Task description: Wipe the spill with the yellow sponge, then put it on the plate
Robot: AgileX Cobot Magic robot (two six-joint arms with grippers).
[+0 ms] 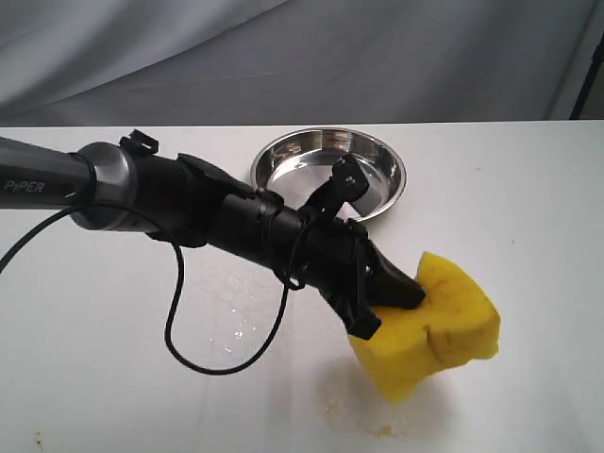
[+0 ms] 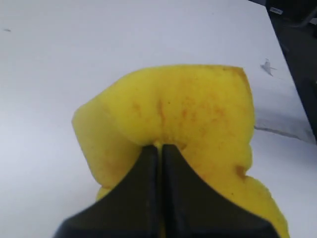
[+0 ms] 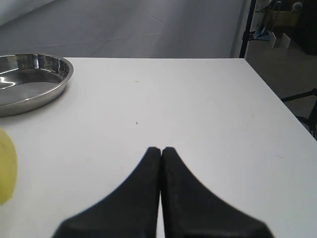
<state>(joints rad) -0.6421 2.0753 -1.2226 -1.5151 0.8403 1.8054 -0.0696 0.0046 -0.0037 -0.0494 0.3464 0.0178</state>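
The yellow sponge (image 1: 444,330) is sitting in the grip of the left gripper (image 1: 415,294), in front of the plate (image 1: 283,156) and clear of it, over the white table (image 1: 528,189). The exterior view is showing its lowest corner at the table surface or just above it; contact cannot be confirmed. Faint amber traces of the spill (image 1: 381,430) are lying just beside that corner.

The left wrist view is adding what the exterior view is hiding: the gripper (image 2: 161,148) is biting narrowly into the sponge (image 2: 173,114), and the foam is bulging around the fingers and carrying orange-brown specks.

Only the right wrist view is showing the right gripper (image 3: 161,148): its fingers are pressing together, holding nothing, above bare table, with the plate (image 3: 59,84) and a sliver of sponge (image 3: 6,163) off to one side.

The left arm is reaching in from the left edge of the exterior view, crossing the middle and sloping down, a black cable (image 1: 179,340) looping beneath it.
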